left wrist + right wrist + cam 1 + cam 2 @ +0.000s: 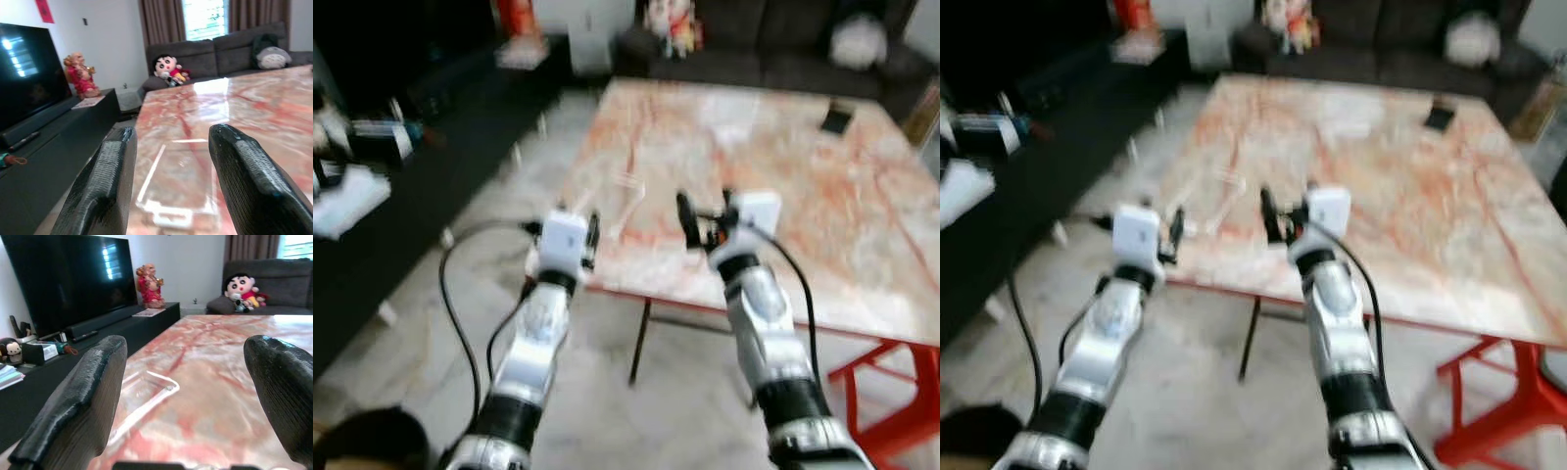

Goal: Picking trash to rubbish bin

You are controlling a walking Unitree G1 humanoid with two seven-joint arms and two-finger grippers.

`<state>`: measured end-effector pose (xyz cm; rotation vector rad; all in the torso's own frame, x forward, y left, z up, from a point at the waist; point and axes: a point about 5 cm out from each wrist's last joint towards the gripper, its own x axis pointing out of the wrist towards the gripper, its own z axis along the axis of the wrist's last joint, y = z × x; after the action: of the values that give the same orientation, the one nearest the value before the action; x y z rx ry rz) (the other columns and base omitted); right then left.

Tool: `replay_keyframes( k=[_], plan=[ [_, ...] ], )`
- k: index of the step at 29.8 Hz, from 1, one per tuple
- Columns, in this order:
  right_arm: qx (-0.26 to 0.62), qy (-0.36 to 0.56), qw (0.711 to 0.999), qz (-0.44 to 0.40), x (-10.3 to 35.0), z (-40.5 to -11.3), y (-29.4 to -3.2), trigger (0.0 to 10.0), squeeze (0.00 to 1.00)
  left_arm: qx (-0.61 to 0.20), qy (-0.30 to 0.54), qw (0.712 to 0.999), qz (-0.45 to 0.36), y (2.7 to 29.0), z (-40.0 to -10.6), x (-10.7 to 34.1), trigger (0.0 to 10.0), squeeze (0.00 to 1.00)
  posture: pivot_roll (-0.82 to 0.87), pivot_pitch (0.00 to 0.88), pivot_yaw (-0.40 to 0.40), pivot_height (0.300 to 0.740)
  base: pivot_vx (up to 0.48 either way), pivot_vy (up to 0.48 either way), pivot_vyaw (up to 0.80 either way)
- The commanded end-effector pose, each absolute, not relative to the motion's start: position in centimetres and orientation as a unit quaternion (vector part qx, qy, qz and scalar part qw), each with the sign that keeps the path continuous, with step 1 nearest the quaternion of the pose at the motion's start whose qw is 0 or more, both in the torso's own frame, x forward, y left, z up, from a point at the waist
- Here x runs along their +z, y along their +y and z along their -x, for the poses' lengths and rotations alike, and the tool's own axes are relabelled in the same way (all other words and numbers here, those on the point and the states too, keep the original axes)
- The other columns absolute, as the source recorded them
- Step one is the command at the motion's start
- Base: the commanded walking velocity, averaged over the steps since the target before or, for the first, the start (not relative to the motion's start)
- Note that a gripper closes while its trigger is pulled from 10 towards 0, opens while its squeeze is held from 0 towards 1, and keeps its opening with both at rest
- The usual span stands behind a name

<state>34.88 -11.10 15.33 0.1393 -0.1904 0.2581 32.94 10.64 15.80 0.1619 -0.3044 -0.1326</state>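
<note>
Left eye view, blurred: left hand (591,235) raised at the near edge of the pink marbled surface (842,225), right hand (705,217) just over that edge. Clear plastic tray (628,196) lying flat on the surface beyond the left hand, apart from both. Small dark object (836,118) near the far side.

Right eye view: same layout; dark sofa (1400,44) behind the surface.

Left wrist view: fingers (102,186) spread, framing the clear tray (178,183) without touching it. Plush doll (168,70) on the sofa, red figurine (80,76) on the black TV cabinet (54,147).

Right wrist view: fingers (83,401) spread wide, nothing held; tray (144,391) lying ahead.
</note>
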Motion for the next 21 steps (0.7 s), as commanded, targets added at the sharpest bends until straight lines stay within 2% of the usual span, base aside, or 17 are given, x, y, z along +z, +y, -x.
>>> replay_keyframes(
  k=[1, 21],
  plan=[
    [0.146, -0.089, 0.982, -0.076, 15.65, -35.01, -9.82, 10.0, 0.0, -0.054, -0.149, 0.984, -0.085, 11.53, -32.98, 15.8, 10.0, 0.0, 0.03, 0.001, -0.068, 0.74, 0.42, 0.0, 0.0],
    [0.152, -0.087, 0.981, -0.08, 15.81, -35.35, -9.41, 10.0, 0.0, -0.041, -0.15, 0.984, -0.087, 12.1, -33.31, 16.36, 10.0, 0.0, 0.03, 0.021, -0.079, 0.74, 0.416, 0.0, 0.0]
  ],
)
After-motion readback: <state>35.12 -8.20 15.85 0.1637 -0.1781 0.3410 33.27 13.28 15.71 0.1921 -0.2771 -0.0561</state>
